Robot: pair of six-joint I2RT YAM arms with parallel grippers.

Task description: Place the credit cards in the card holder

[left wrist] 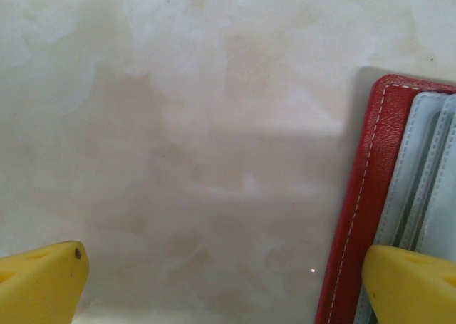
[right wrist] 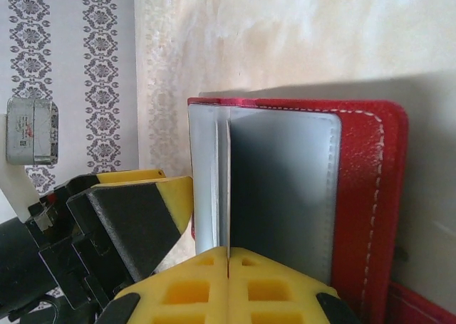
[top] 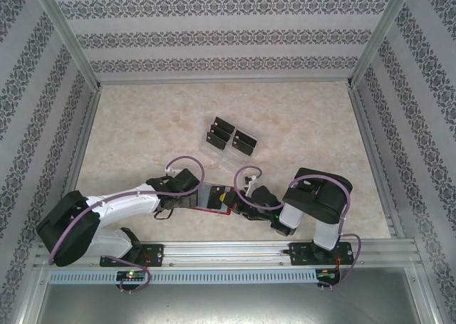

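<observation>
Pinching a black credit card over the card holder (right wrist: 363, 196), my right pincer (right wrist: 228, 267) has its yellow fingertips pressed flat together. The card stands up edge-on from the seam between them. To either side of it lie pale sleeves, framed by the holder's red cover with its white stitching. The holder lies open on the surface (top: 299, 124), close to the near edge and about midway along it, between my two arms.

My left pincer (left wrist: 224, 287) is spread wide and hangs low over the surface at the holder's left side. One yellow fingertip (left wrist: 43, 281) is over bare marbled surface, and the other (left wrist: 410, 288) is over the holder's clear sleeves, just inside the red border. I cannot tell whether that fingertip touches them.

Farther out, toward the middle of the surface and well apart from the holder, sits a clear compartment tray (top: 212, 147). The other black credit cards (top: 222, 133) rest in it, several in the left part and two in the right.
</observation>
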